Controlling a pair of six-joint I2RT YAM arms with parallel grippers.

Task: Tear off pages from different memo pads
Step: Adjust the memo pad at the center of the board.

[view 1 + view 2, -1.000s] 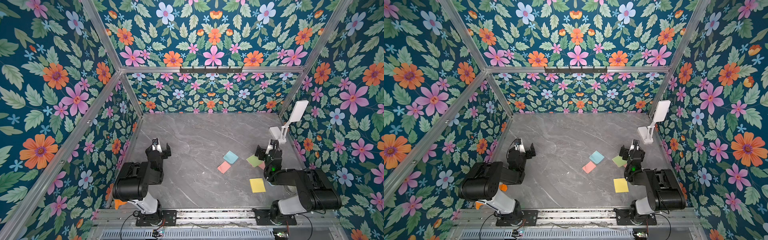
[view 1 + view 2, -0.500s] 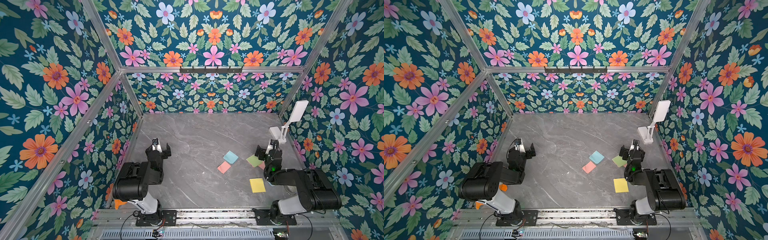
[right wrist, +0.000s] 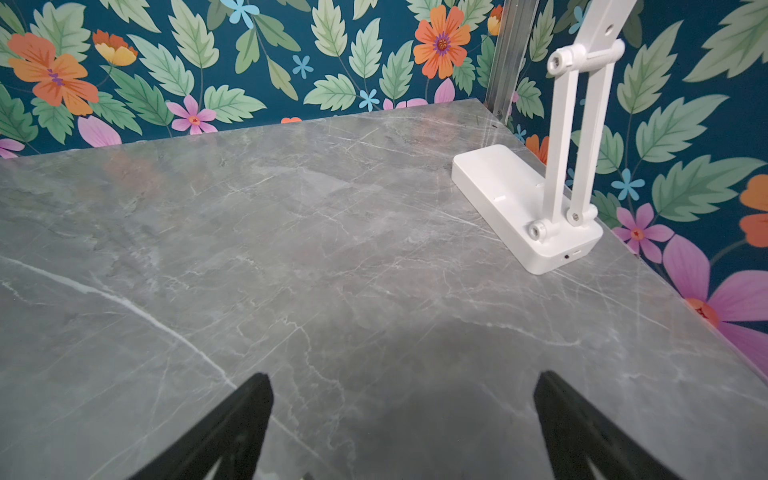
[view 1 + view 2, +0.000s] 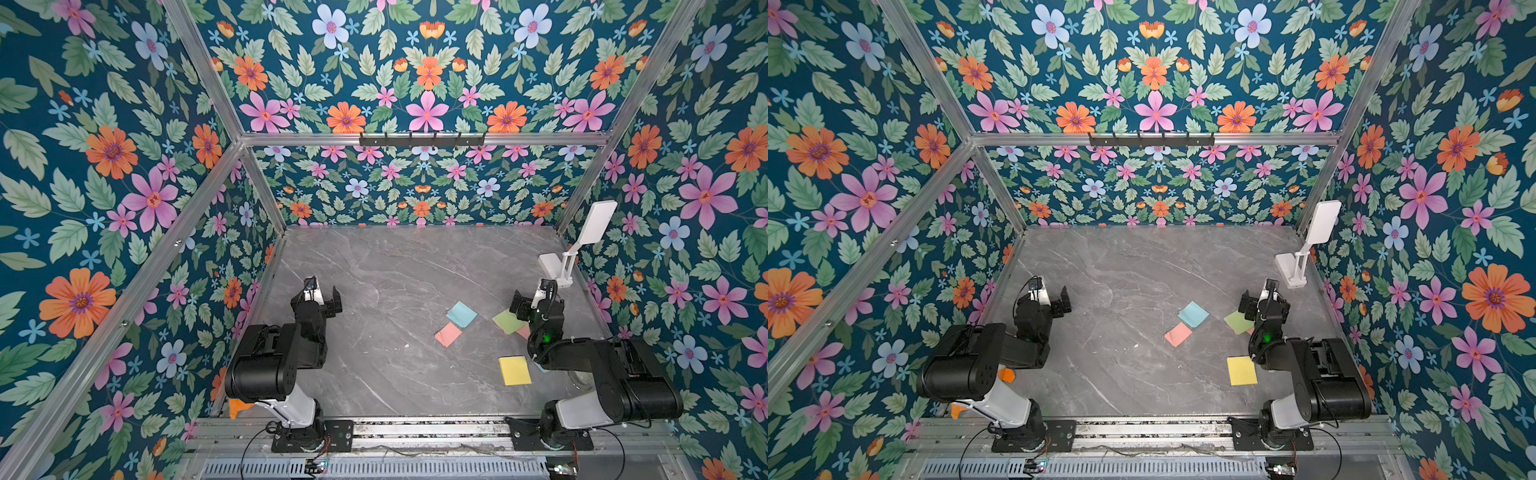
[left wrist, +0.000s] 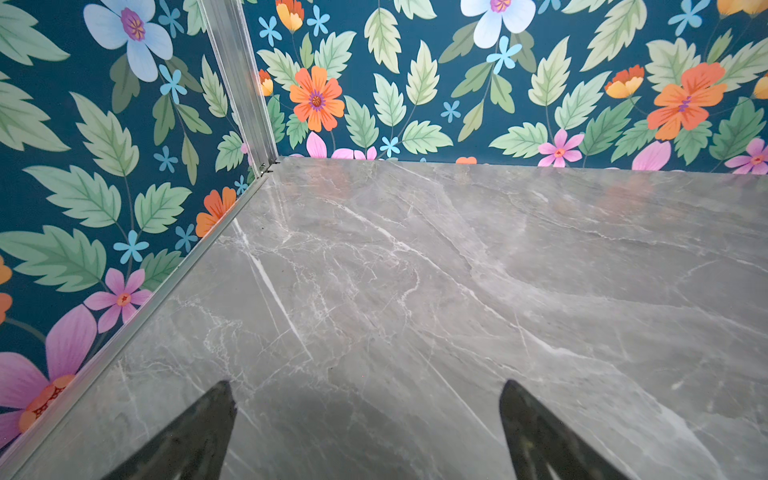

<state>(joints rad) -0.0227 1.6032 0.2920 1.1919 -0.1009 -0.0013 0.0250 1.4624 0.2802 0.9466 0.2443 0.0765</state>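
Observation:
Several pastel paper squares lie flat on the grey marble table [image 4: 395,266] at the right. In both top views I see a blue one [image 4: 462,313] [image 4: 1193,313], a pink one [image 4: 448,334] [image 4: 1178,333], a green one [image 4: 508,321] [image 4: 1238,322] and a yellow one [image 4: 514,370] [image 4: 1241,370]. I cannot tell memo pads from single pages. My right gripper [image 4: 528,293] [image 3: 403,376] hovers open just beyond the green square, holding nothing. My left gripper [image 4: 323,291] [image 5: 368,385] is open over bare table at the left, far from the paper.
A white folding stand [image 4: 557,266] [image 3: 523,208] stands against the right wall just beyond the right gripper. An orange object [image 4: 1007,374] is partly hidden behind the left arm near the left wall. Floral walls enclose the table on three sides.

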